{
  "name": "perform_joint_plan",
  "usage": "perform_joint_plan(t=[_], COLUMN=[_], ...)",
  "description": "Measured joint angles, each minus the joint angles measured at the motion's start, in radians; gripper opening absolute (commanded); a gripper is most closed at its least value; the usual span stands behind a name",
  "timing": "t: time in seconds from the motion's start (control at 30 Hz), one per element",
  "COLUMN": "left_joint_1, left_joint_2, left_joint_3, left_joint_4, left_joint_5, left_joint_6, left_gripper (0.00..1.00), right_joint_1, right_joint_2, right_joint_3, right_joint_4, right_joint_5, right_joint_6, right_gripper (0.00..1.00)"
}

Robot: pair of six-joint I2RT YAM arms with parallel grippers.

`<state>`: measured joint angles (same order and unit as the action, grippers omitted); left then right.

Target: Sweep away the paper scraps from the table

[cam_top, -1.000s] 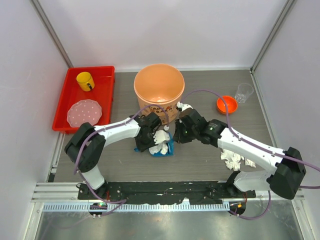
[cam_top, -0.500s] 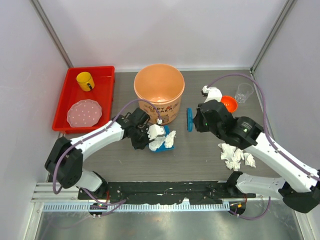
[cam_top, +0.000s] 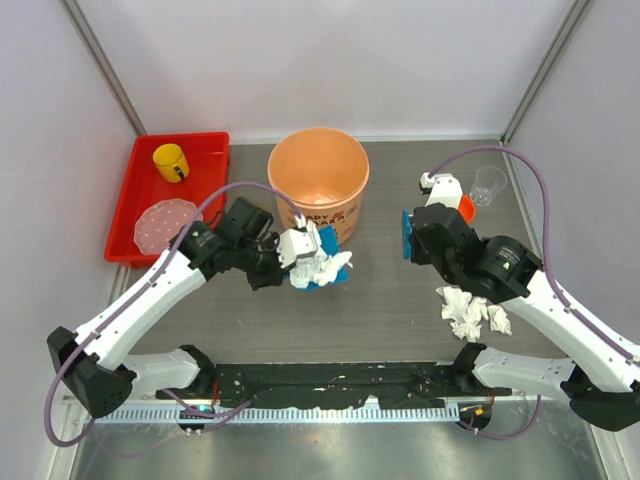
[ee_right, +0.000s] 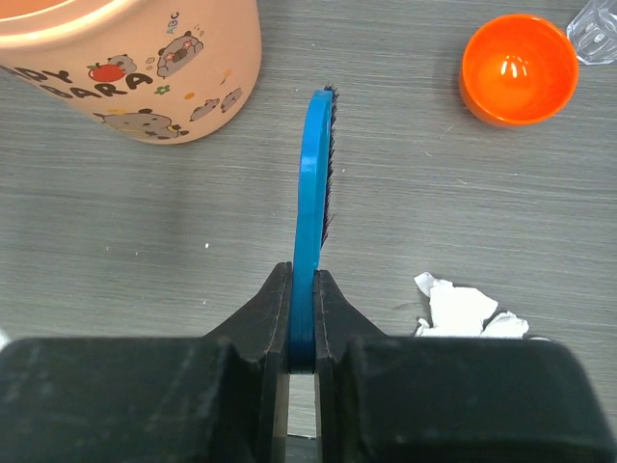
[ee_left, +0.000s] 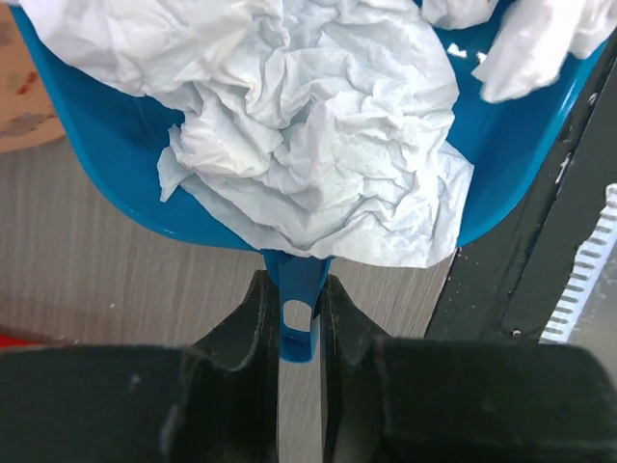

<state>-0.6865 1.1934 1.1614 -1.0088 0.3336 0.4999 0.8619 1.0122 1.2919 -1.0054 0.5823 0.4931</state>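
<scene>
Pinching the dustpan (ee_left: 106, 164) handle, the left gripper (ee_left: 297, 301) has raised its paper scraps (ee_left: 308, 145) beside the bucket (cam_top: 318, 165) while the right gripper (ee_right: 303, 299), clamped on the brush (ee_right: 310, 193), has drawn away, so tipping looks next; more paper scraps (cam_top: 468, 312) wait on the table (cam_top: 390, 320).

The paper scraps (ee_left: 308, 145) are thin white paper, all crumpled and wrinkly, and not shiny. They lie in a blue dustpan (ee_left: 106, 145) made of smooth, shiny plastic. The blue brush (ee_right: 310, 222) is smooth plastic too, with dark hairy bristles. The table (ee_right: 145, 251) looks like dull grey-brown wood with fine lines. At 11 o'clock from the brush, the orange bucket (ee_right: 145, 58) is smooth plastic with printed pictures. At 1 o'clock, the little orange bowl (ee_right: 519, 69) is glossy.
</scene>
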Motion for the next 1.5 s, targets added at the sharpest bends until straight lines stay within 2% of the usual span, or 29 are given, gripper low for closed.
perform_joint_plan(t=[0.2,0.43,0.53,0.67,0.77,0.9,1.1,1.27,1.4,1.5], left_joint_1=[0.000,0.048,0.086,0.096,0.089,0.081,0.024,-0.042,-0.044,-0.040], left_joint_2=[0.000,0.181,0.290,0.441,0.512,0.537,0.468,0.462,0.457,0.443], left_joint_3=[0.213,0.563,0.732,0.946,0.997,0.873,0.416,0.190,0.126,0.115], left_joint_4=[-0.116,-0.176,-0.171,-0.138,-0.072,0.098,0.607,1.049,1.318,1.440], left_joint_5=[-0.045,-0.174,-0.280,-0.484,-0.675,-0.903,-1.137,-1.201,-1.205,-1.219], left_joint_6=[-0.072,-0.127,-0.108,-0.005,0.125,0.345,0.844,1.231,1.381,1.436], left_gripper=[0.00,0.00,0.00,0.00,0.00,0.00,0.00,0.00,0.00,0.00], right_joint_1=[0.000,-0.050,-0.098,-0.142,-0.146,-0.147,-0.174,-0.220,-0.261,-0.296], right_joint_2=[0.014,0.018,0.010,0.003,0.003,0.005,0.050,0.130,0.176,0.200], right_joint_3=[0.000,0.000,0.000,0.006,0.013,0.026,0.128,0.220,0.226,0.211], right_joint_4=[-0.003,-0.005,-0.006,-0.018,-0.022,-0.034,-0.104,-0.163,-0.221,-0.253], right_joint_5=[0.006,0.005,-0.007,-0.024,-0.035,-0.039,-0.014,0.032,0.071,0.108], right_joint_6=[-0.013,-0.032,-0.050,-0.074,-0.084,-0.099,-0.132,-0.176,-0.219,-0.261], right_gripper=[0.01,0.01,0.01,0.01,0.01,0.01,0.01,0.01,0.01,0.01])
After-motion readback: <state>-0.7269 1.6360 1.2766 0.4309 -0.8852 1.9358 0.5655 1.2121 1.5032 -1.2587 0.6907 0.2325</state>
